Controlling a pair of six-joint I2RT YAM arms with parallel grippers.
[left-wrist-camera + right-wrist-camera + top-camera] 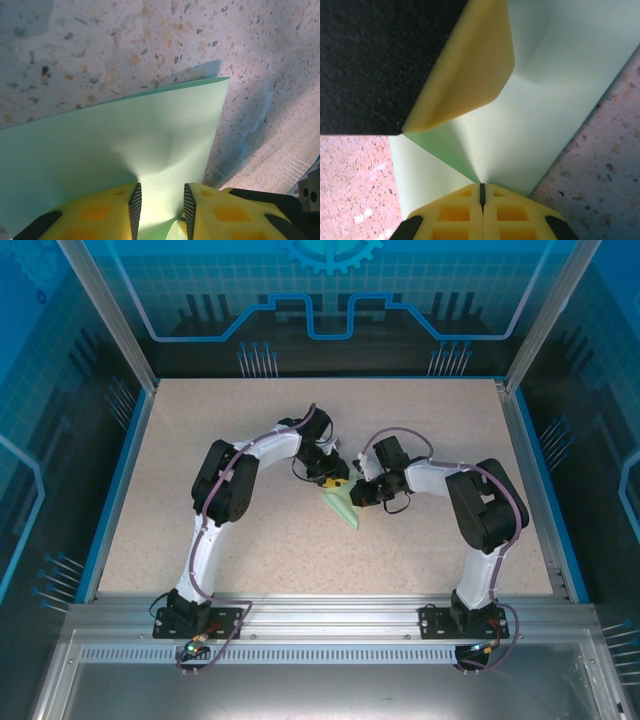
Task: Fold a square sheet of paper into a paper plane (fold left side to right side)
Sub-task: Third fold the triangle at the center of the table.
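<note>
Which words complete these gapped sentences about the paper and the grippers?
1. The paper is pale ____.
2. The right gripper pinches it, jaws ____.
3. The left gripper has a gap between its ____ fingers.
Missing words: green; shut; yellow.

Pale mint green, plain and unmarked, on the paper (125, 145). Yellow and black on the left pincer (161, 205), same yellow on the right pincer (481, 192). Beige speckled table (200, 430).
</note>
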